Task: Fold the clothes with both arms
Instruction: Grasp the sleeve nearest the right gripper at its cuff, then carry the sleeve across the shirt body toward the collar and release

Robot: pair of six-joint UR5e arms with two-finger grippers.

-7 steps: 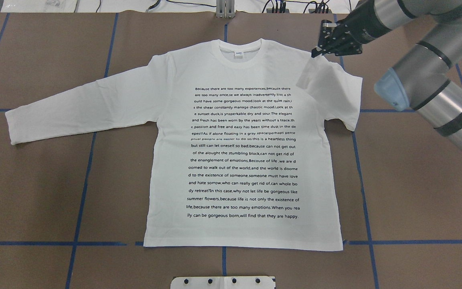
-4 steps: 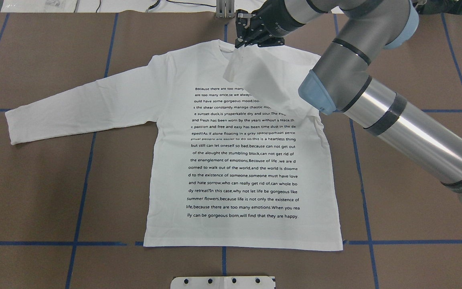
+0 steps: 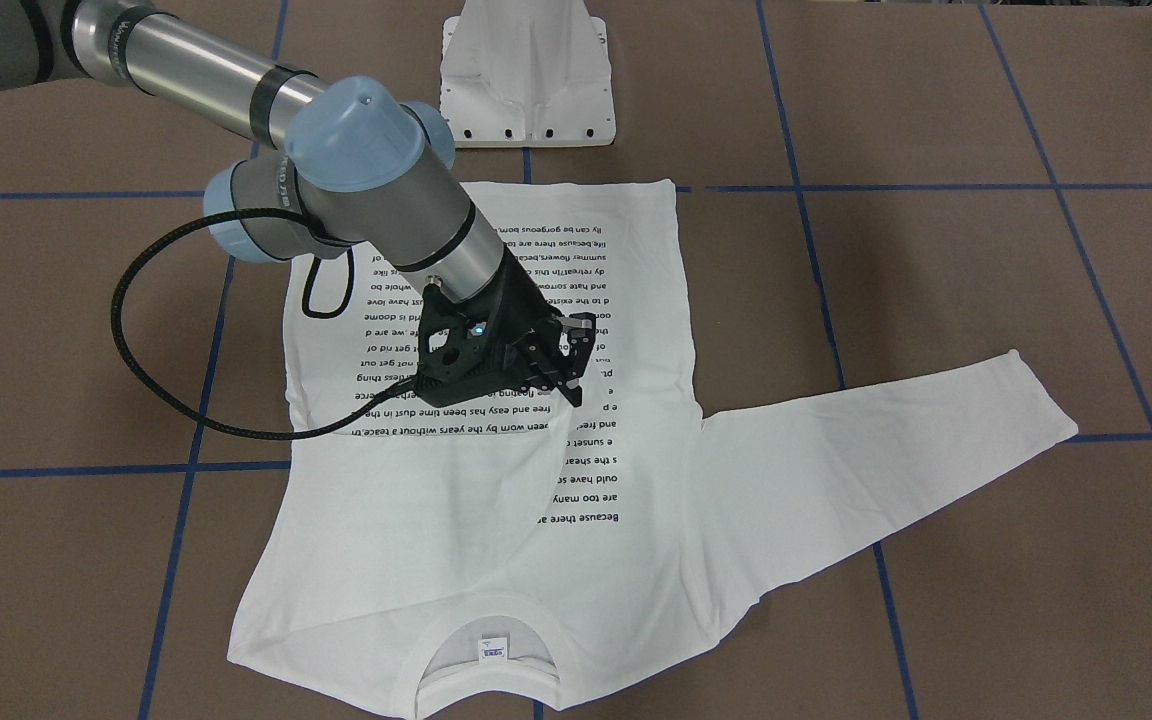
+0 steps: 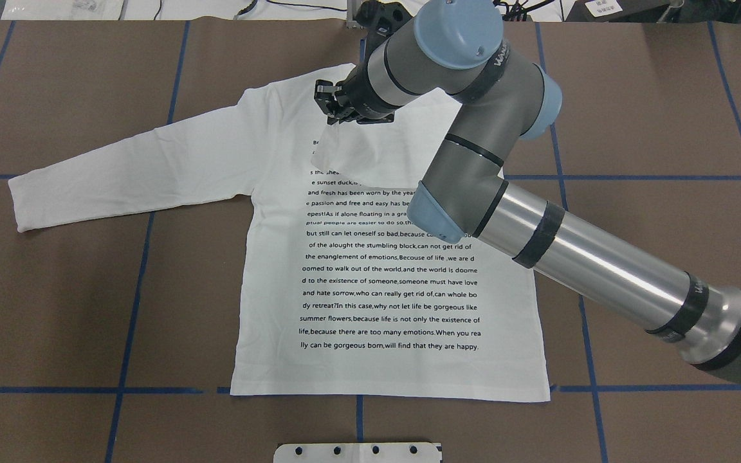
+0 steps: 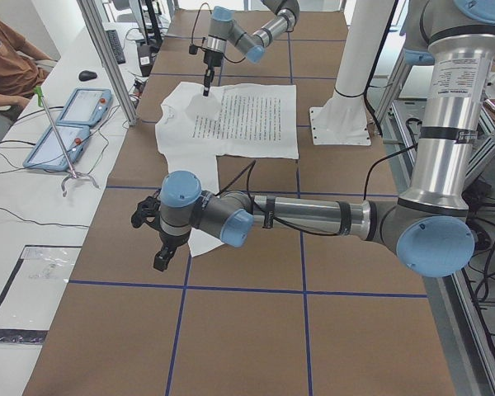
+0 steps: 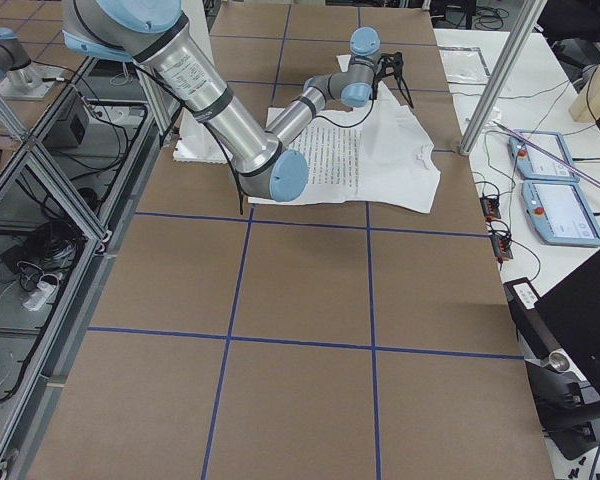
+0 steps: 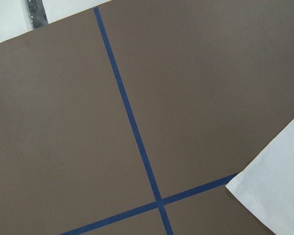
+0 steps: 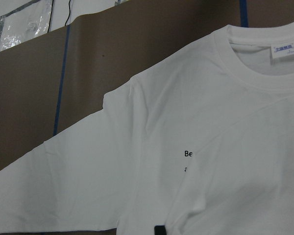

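The white long-sleeved T-shirt lies flat with its printed text up and its collar at the far side. My right gripper is shut on the cuff of the right sleeve and holds it above the chest, the sleeve folded across the text. It also shows in the front-facing view. The left sleeve lies spread out to the side. My left gripper shows only in the exterior left view, above the table by that sleeve's cuff. I cannot tell if it is open or shut.
The white pedestal base stands at the robot's side of the table, just past the shirt's hem. Blue tape lines cross the brown table cover. Tablets and a person sit on a side bench beyond the collar side.
My right gripper has moved left from the shirt's right shoulder to over the chest, drawing the right sleeve across the printed text. The rest of the shirt has not moved.
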